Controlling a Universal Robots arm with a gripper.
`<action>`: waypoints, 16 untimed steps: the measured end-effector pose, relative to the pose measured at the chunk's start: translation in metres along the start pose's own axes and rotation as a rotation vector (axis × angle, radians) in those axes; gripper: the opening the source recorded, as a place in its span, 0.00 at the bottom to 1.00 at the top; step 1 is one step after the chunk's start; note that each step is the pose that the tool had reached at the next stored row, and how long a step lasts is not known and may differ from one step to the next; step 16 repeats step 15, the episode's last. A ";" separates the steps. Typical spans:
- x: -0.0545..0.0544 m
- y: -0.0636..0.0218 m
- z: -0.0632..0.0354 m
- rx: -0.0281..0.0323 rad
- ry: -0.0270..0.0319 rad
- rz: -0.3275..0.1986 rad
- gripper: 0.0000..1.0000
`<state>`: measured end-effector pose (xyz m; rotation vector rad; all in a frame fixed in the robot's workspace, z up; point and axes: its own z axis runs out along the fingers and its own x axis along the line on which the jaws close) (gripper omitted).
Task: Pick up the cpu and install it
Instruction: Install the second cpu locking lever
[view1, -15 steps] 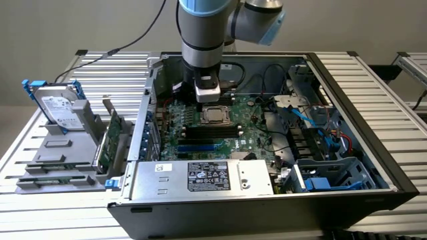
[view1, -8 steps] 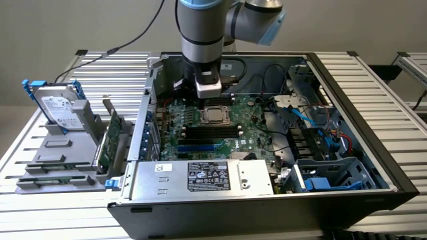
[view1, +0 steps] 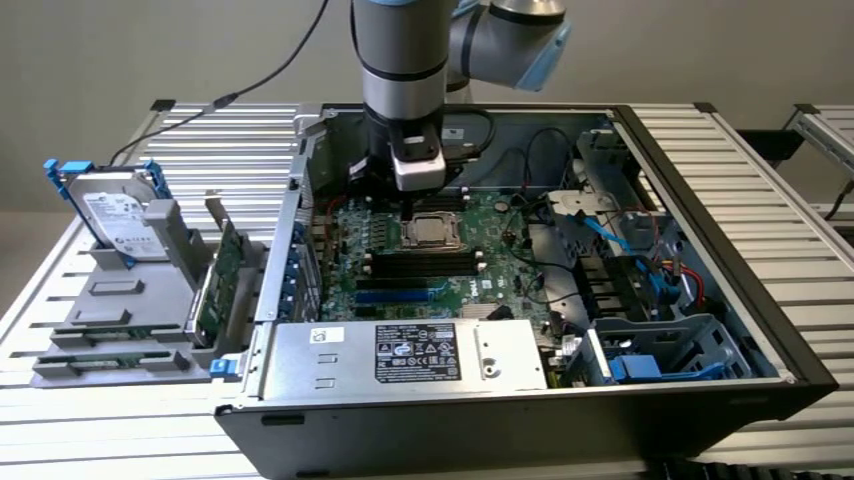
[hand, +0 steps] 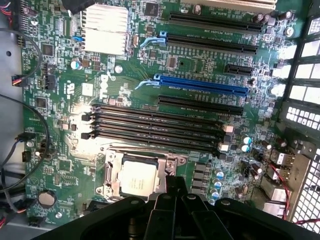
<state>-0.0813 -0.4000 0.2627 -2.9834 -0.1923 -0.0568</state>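
The cpu lies flat in its socket on the motherboard, inside the open case that rests on the slatted surface. The claw hangs just above the board, close beside the cpu on the side toward the case's rear edge, and holds nothing; its fingers are together. Four black memory slots run just past the socket, a blue slot beyond them. Near the surface's edge on the exterior view's left, a hard drive and a green card stand in a grey holder.
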 end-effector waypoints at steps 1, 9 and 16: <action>0.000 -0.0002 -0.0013 -0.0057 0.0005 -0.001 0.11; 0.000 -0.0009 -0.0056 -0.0135 0.0016 -0.001 0.11; 0.000 -0.0009 -0.0057 -0.0136 0.0015 -0.001 0.11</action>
